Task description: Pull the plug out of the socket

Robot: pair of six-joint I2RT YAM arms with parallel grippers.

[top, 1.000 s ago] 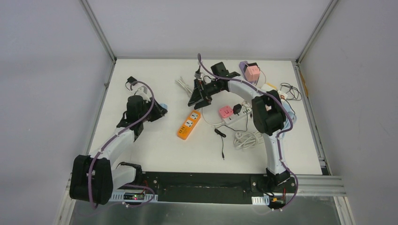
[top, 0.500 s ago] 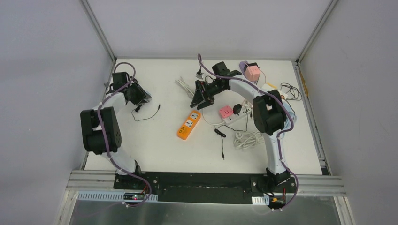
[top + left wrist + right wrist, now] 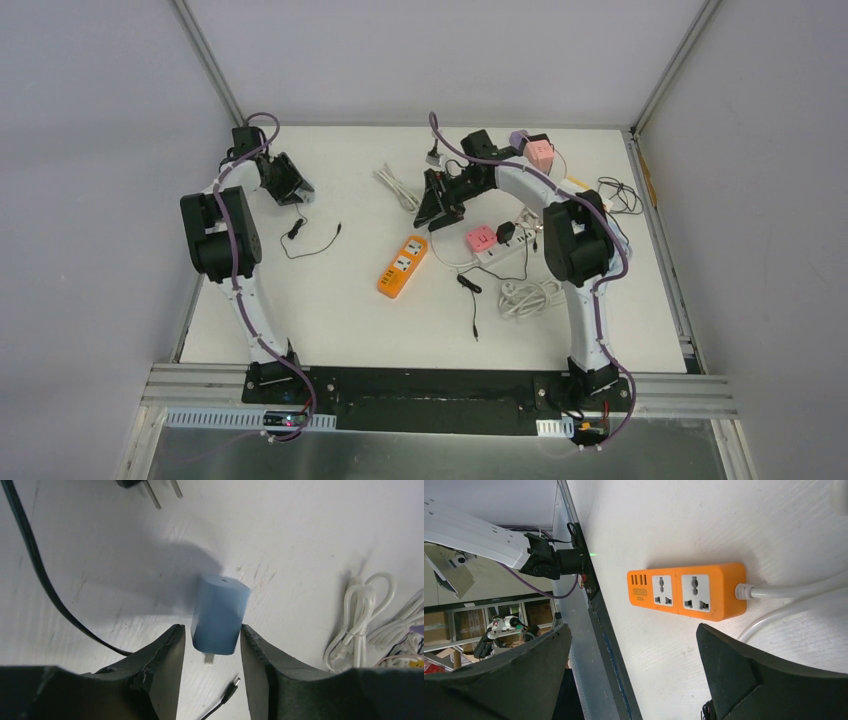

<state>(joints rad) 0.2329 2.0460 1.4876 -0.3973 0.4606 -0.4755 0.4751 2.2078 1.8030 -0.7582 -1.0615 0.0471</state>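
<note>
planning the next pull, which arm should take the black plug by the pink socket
Probably right: the right jaws hang open near the black plug; the left jaws, far off, are opening around a blue adapter.

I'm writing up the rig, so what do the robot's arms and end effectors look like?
The left arm and right arm have white links, black joint housings and a purple cable along them. The left end effector and right end effector have matte black, wedge-shaped fingers.

The blue adapter [image 3: 219, 615], a rounded block with a metal prong at its near end, sits between the opening jaws of the left pincer [image 3: 211, 632]. The black plug [image 3: 134, 483] lies apart from it on the surface [image 3: 300, 540], both prongs bare.
</note>
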